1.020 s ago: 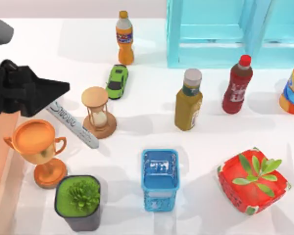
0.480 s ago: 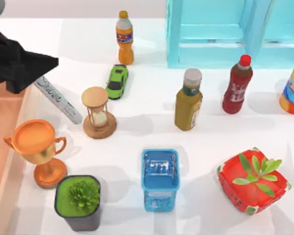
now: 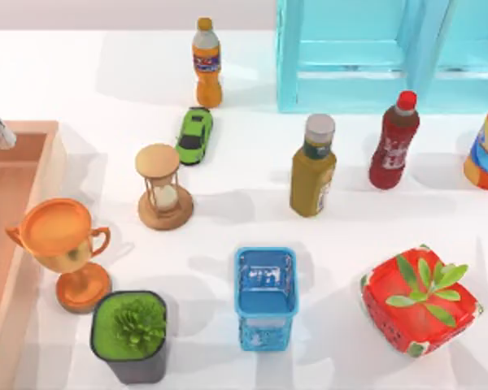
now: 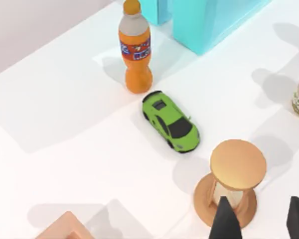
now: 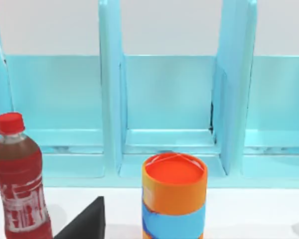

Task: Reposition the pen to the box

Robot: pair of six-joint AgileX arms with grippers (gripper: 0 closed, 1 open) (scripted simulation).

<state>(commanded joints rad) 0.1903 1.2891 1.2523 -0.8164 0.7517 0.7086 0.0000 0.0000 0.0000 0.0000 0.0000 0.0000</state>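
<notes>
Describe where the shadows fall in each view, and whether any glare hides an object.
Top view: soft grey shadows on the white table, one to the right of the hourglass; no glare. Left wrist view: faint shadows beside the orange soda bottle and green toy car. Right wrist view: even light on the blue shelf.

- Left gripper: two dark fingertips showing in its wrist view, a clear gap between the jaws.
- Right gripper: one dark fingertip in its wrist view.
</notes>
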